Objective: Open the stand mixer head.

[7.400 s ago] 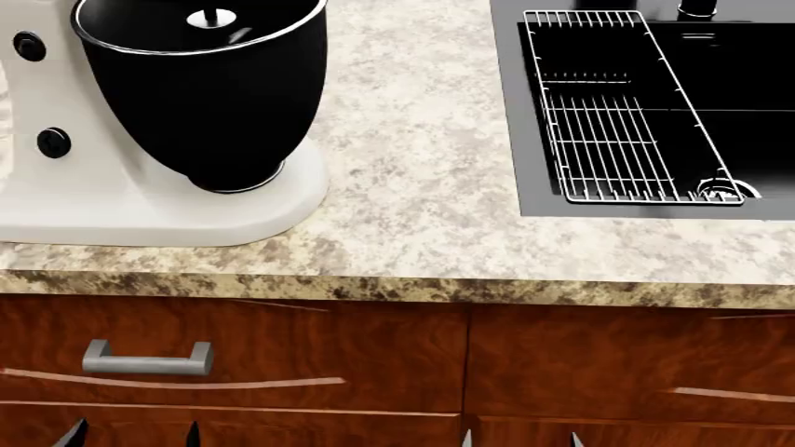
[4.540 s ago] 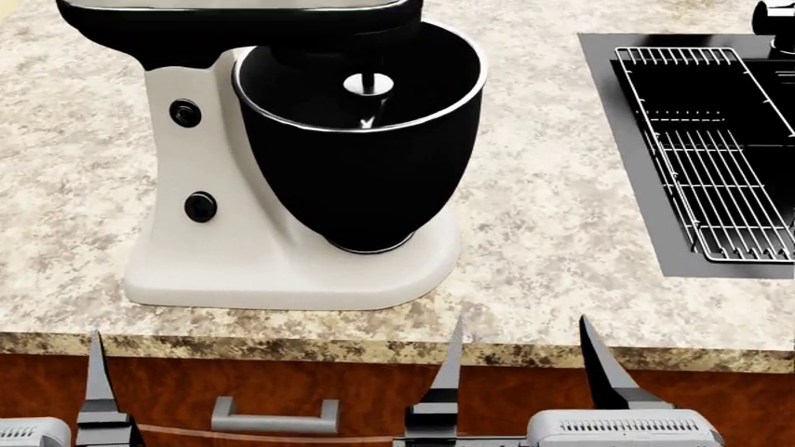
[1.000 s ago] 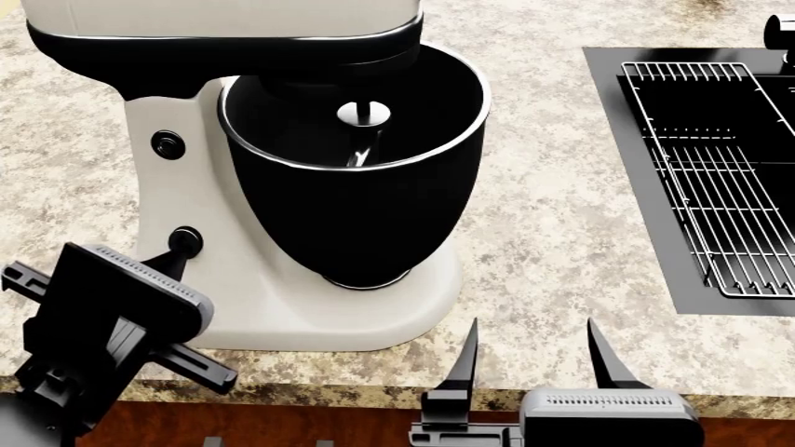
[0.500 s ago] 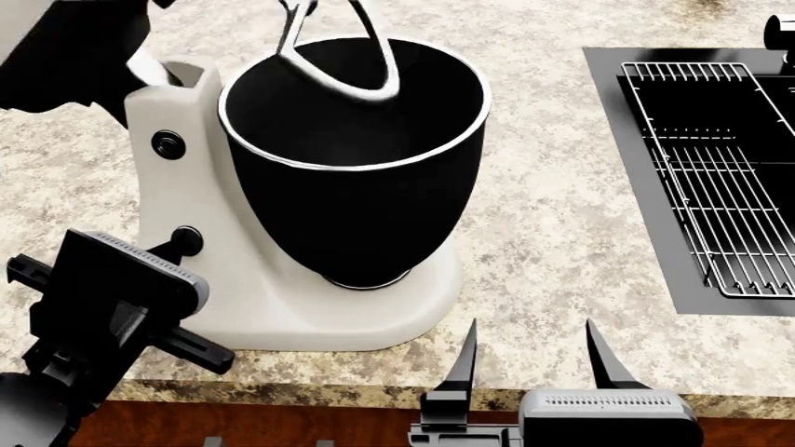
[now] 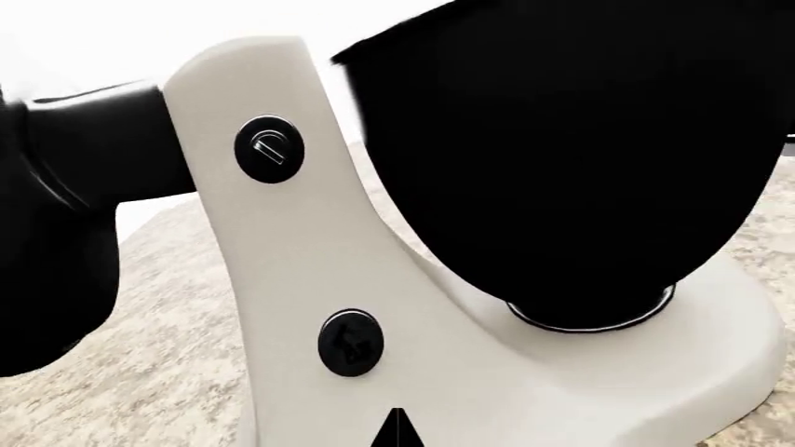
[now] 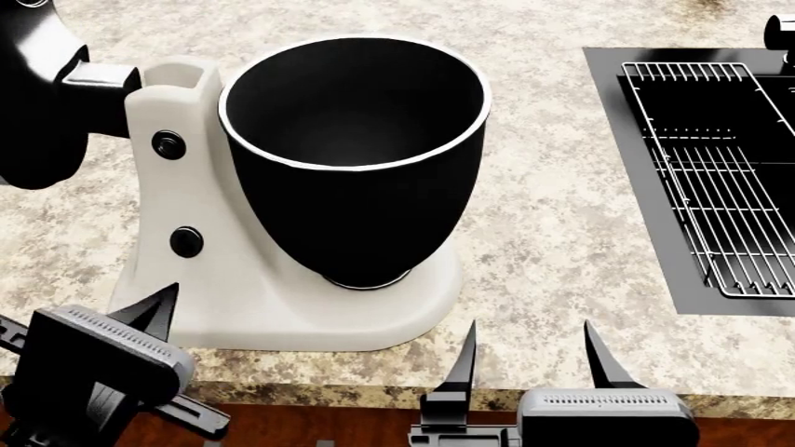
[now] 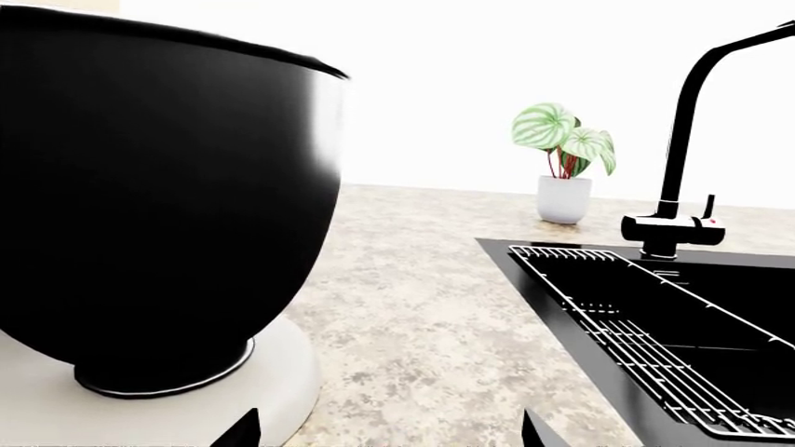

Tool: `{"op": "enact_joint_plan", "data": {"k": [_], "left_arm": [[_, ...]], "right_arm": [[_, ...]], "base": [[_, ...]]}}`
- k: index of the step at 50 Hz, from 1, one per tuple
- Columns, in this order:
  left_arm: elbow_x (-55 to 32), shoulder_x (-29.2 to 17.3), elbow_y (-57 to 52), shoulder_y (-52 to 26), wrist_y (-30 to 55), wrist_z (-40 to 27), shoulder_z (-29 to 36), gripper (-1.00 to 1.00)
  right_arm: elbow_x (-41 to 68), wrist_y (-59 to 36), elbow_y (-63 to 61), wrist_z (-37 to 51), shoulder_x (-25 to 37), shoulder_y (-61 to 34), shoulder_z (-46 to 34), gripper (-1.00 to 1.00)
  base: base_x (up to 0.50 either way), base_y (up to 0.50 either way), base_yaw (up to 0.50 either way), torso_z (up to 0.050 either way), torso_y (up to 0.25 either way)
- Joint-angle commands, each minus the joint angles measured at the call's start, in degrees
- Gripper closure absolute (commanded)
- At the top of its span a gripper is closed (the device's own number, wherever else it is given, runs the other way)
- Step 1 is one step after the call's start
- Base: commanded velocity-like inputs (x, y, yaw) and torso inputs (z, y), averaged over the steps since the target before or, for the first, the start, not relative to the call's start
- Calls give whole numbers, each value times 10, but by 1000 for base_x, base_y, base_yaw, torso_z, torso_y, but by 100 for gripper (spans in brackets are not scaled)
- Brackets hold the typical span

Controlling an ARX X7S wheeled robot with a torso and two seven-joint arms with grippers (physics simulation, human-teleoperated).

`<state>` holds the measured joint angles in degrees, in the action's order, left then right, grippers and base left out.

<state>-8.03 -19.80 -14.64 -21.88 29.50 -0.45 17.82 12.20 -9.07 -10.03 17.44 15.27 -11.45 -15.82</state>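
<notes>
The stand mixer head (image 6: 35, 102) is tilted up and back at the far left, its black underside showing; it also shows in the left wrist view (image 5: 62, 214). The black silver-rimmed bowl (image 6: 354, 140) stands uncovered on the white base (image 6: 311, 317). The white column (image 6: 174, 196) carries two black knobs. My left gripper (image 6: 159, 307) is shut and empty, just in front of the column below the lower knob (image 5: 350, 342); its closed tip shows in the left wrist view (image 5: 397, 428). My right gripper (image 6: 534, 358) is open and empty at the counter's front edge, right of the base.
A black sink (image 6: 609, 112) with a wire rack (image 6: 708, 158) lies at the right. The right wrist view shows the bowl (image 7: 149, 186), a black faucet (image 7: 680, 158) and a small potted plant (image 7: 565, 168) at the back. Speckled counter (image 6: 546, 233) lies between mixer and sink.
The mixer head has swung up off the bowl and back to the left, taking the beater out of view. My left gripper has drawn back from the lower knob toward the counter edge.
</notes>
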Motion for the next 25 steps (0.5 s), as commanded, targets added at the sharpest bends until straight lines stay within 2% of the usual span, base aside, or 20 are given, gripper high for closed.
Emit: {"op": "enact_joint_plan", "data": {"k": [1,11,25], "left_arm": [[5,7,-101,105,-41,-14,-29,100],[8,18,-69,123,-86,-23,-29,100],[16,17,-58,131,-104,-29,-20,100]], "right_arm": [[4,6,11,-12,-12,2,13,-100],[1,12,29,-11,-13,-3,9,-100],[-1,17,45,-11,-14,-6,1,-100]], "base": [[0,0,0,0,0],[0,0,0,0,0],[0,0,0,0,0]]}}
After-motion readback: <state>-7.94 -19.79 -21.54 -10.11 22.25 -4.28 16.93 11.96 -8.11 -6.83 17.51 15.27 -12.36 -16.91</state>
